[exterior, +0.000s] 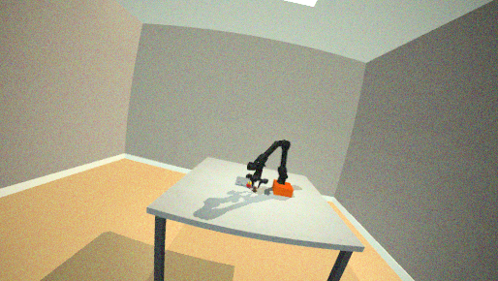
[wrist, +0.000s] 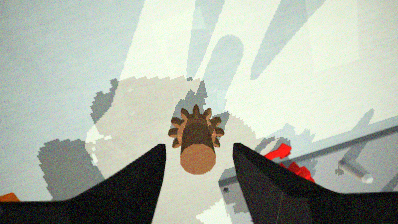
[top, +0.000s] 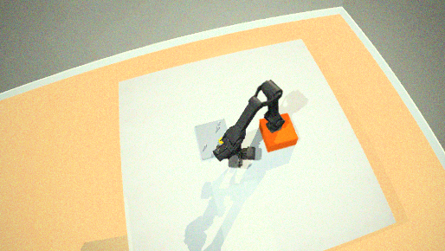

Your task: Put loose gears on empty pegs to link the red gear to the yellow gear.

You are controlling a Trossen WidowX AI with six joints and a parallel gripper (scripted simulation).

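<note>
Brown loose gear [exterior: 255, 190] [wrist: 196, 120] stands on the table btwn the pincer's [top: 241, 157] [exterior: 256, 186] [wrist: 199, 145] two fingers, its knob [wrist: 198, 159] pointing up at the wrist — prob. so there's something to grip w/o touching the teeth. Pincer's part-way apart, a gap either side of the knob, clamped on nothing. Grey board [top: 208, 134] [exterior: 240, 181] [wrist: 380, 175] lies beside the pincer, w/ a bare peg [wrist: 356, 171]; centring the knob before squeezing should help keep the gear upright for that trip.
</note>
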